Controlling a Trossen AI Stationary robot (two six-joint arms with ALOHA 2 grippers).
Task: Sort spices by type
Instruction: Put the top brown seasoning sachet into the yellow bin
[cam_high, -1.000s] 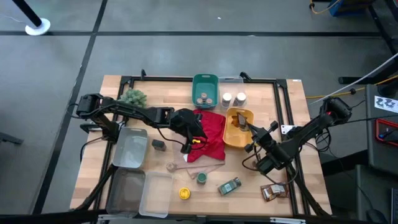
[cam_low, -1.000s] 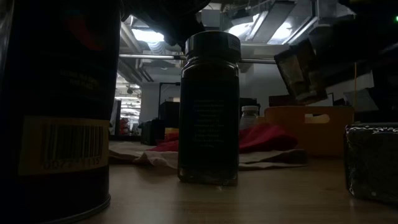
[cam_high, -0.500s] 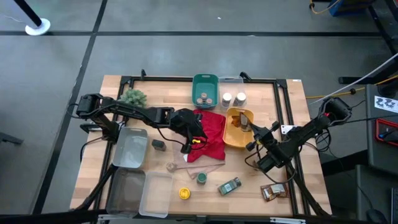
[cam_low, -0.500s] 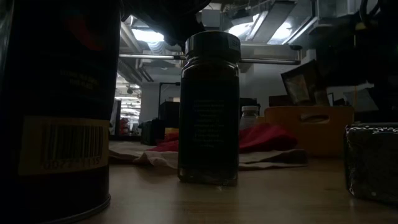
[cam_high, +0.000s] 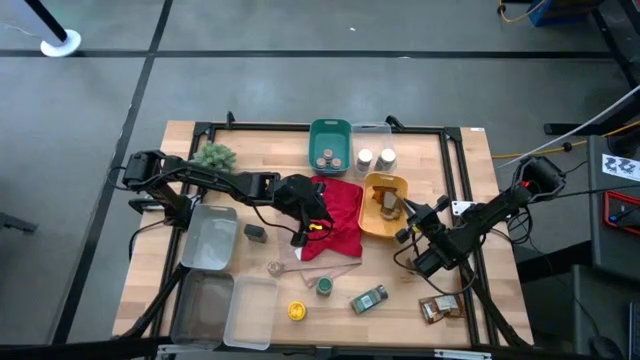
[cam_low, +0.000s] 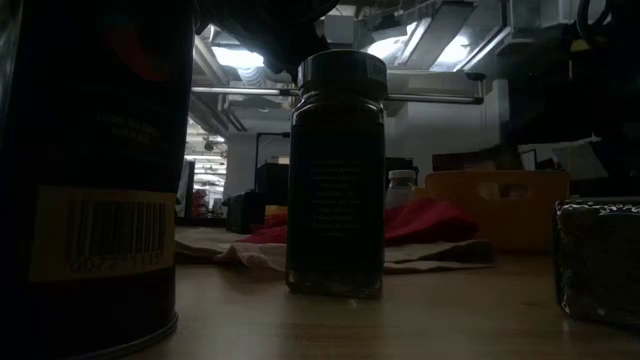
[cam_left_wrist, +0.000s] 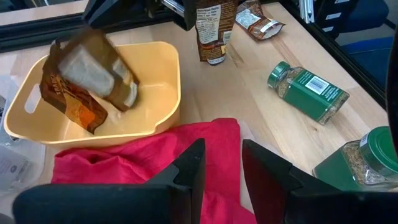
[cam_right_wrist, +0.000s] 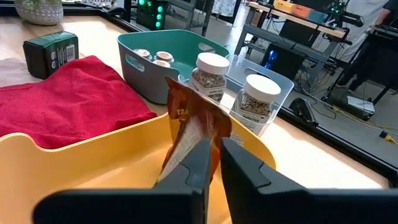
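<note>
A brown foil packet (cam_high: 385, 200) (cam_left_wrist: 87, 81) lies tilted inside the yellow bin (cam_high: 368, 228), blurred in the left wrist view. My right gripper (cam_high: 402, 212) (cam_right_wrist: 214, 152) stands at the bin's right side, right behind the packet (cam_right_wrist: 189, 118), its fingers a narrow gap apart. My left gripper (cam_high: 312, 220) (cam_left_wrist: 222, 165) hovers over the red cloth (cam_high: 342, 212), narrowly open on nothing. Tan-lidded jars (cam_high: 328, 157) stand in the teal bin (cam_high: 330, 128). White-lidded jars (cam_right_wrist: 211, 74) stand in a clear bin (cam_high: 375, 130). My right gripper's fingertips (cam_right_wrist: 202, 149) stand against the packet's near face (cam_right_wrist: 194, 134), coming level from the table's right side. Whether they touch it I cannot tell. The packet leans in the bin with its lower end hidden by my fingers.
On the near table stand a green-lidded jar (cam_high: 324, 287) and a yellow-lidded jar (cam_high: 296, 311), and a wooden spoon lies by them. A green jar (cam_high: 370, 298) lies on its side. More brown packets (cam_high: 438, 308) lie near right, a dark tin (cam_high: 255, 233) and clear trays (cam_high: 212, 245) left.
My right gripper has come down toward the yellow bin with the brown packet. The packet hung above the bin's rim a second ago. Now it has sunk below the rim and out of sight in the low view.
</note>
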